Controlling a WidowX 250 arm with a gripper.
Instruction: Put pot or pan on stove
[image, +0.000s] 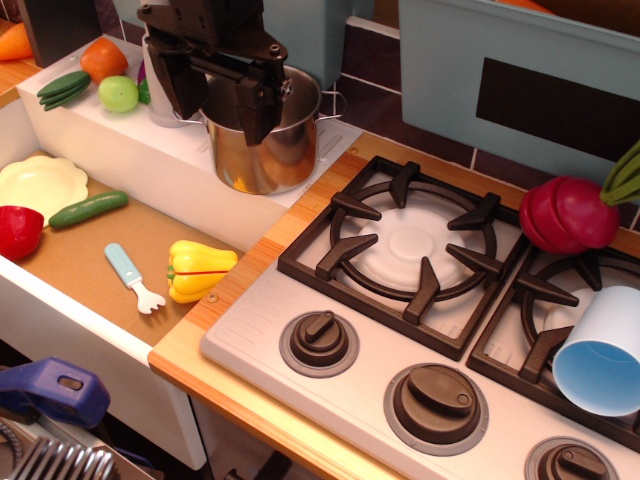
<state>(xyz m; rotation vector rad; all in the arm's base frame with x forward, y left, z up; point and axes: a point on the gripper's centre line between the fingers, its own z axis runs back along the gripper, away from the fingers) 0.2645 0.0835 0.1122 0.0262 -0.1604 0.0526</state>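
The black gripper (225, 95) sits down over the steel pot (265, 140), its open fingers by the left and near rim, neither inside the pot; they do not pinch the wall. The pot stands on the white ledge (140, 150) just left of the stove (420, 330), clear of the grates. The near-left burner (405, 245) lies bare. On the right burner a light-blue cup (605, 350) lies tipped over, with a red radish (568, 213) behind it. In the sink: a yellow pepper (198, 270), a small fork (133, 277), a cucumber (88, 209), a yellow plate (40, 185).
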